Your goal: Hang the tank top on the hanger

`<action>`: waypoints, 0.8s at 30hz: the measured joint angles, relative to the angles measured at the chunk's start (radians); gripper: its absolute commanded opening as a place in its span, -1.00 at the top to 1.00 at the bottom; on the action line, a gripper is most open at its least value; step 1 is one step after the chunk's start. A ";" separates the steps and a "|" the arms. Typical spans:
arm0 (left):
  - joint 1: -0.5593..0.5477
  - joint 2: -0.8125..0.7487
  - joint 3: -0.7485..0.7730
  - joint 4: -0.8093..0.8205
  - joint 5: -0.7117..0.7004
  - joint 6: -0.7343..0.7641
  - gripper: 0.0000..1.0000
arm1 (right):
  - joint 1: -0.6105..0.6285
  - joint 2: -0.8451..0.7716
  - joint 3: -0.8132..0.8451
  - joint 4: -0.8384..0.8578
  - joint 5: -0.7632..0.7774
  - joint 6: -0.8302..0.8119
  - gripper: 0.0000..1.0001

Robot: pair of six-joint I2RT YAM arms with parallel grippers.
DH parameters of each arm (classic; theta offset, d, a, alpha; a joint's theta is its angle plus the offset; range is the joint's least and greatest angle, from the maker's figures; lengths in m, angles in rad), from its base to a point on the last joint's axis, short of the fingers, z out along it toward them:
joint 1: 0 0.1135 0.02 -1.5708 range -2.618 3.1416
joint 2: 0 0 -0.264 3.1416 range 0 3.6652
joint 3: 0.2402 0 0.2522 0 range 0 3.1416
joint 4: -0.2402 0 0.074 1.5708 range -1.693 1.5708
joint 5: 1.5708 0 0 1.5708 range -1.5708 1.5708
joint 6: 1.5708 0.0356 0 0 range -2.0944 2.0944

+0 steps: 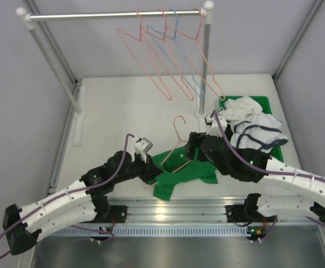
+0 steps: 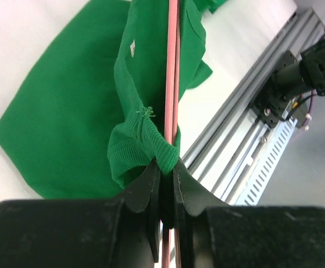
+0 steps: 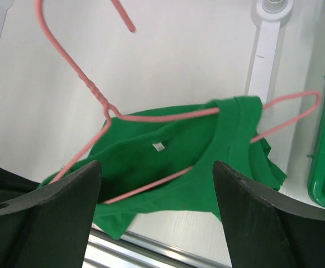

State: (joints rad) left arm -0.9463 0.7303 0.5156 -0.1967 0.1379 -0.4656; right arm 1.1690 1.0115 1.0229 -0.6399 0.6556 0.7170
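Note:
The green tank top [image 1: 180, 176] lies on the table between the arms, its white label [image 3: 158, 146] showing inside the neck. The pink hanger [image 1: 176, 142] runs through it, hook up and tilted; one corner [image 3: 312, 100] sticks out past a strap. My left gripper [image 2: 166, 165] is shut on the hanger wire [image 2: 172, 67] together with a bunched green strap [image 2: 146, 139]. It sits at the left end of the tank top [image 1: 151, 169]. My right gripper [image 3: 157, 167] hangs open just above the cloth, with nothing between its fingers [image 3: 73, 195], near the hanger's right side [image 1: 192, 149].
A white clothes rack [image 1: 112, 15] stands at the back with several pink hangers [image 1: 151, 56] and a light-blue one [image 1: 179, 56]. A green bin [image 1: 263, 103] of white garments [image 1: 252, 120] sits at the right. An aluminium rail [image 2: 229, 139] borders the near edge.

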 measured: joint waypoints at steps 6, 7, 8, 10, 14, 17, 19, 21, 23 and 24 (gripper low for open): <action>0.000 -0.081 -0.055 0.015 -0.111 -0.068 1.00 | 0.000 -0.038 0.011 -0.038 0.026 -0.003 -0.71; 0.000 -0.088 -0.056 0.013 -0.132 -0.076 1.00 | 0.000 -0.044 0.018 -0.045 0.032 -0.005 -0.72; 0.000 -0.098 -0.057 0.009 -0.158 -0.087 1.00 | 0.000 -0.050 0.026 -0.051 0.037 -0.007 -0.72; 0.000 -0.125 -0.060 -0.002 -0.213 -0.104 1.00 | 0.000 -0.060 0.040 -0.061 0.045 -0.010 -0.73; 0.000 -0.190 -0.060 -0.027 -0.338 -0.120 1.00 | 0.000 -0.081 0.056 -0.072 0.059 -0.017 -0.74; 0.000 -0.212 -0.037 -0.091 -0.451 -0.120 1.00 | 0.000 -0.090 0.060 -0.082 0.065 -0.019 -0.74; 0.000 -0.214 0.003 -0.143 -0.524 -0.115 1.00 | 0.000 -0.090 0.060 -0.093 0.066 -0.019 -0.74; 0.000 -0.211 0.049 -0.185 -0.591 -0.106 1.00 | 0.000 -0.090 0.060 -0.106 0.067 -0.023 -0.75; 0.000 -0.211 0.097 -0.223 -0.654 -0.091 1.00 | 0.000 -0.090 0.060 -0.115 0.069 -0.027 -0.75; 0.000 -0.210 0.121 -0.237 -0.684 -0.081 1.00 | 0.000 -0.091 0.060 -0.119 0.070 -0.029 -0.75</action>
State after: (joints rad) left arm -0.9466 0.5205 0.6369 -0.4332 -0.5465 -0.5465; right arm 1.1694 0.9207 1.0832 -0.7589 0.7254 0.6876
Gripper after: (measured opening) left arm 0.137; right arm 0.873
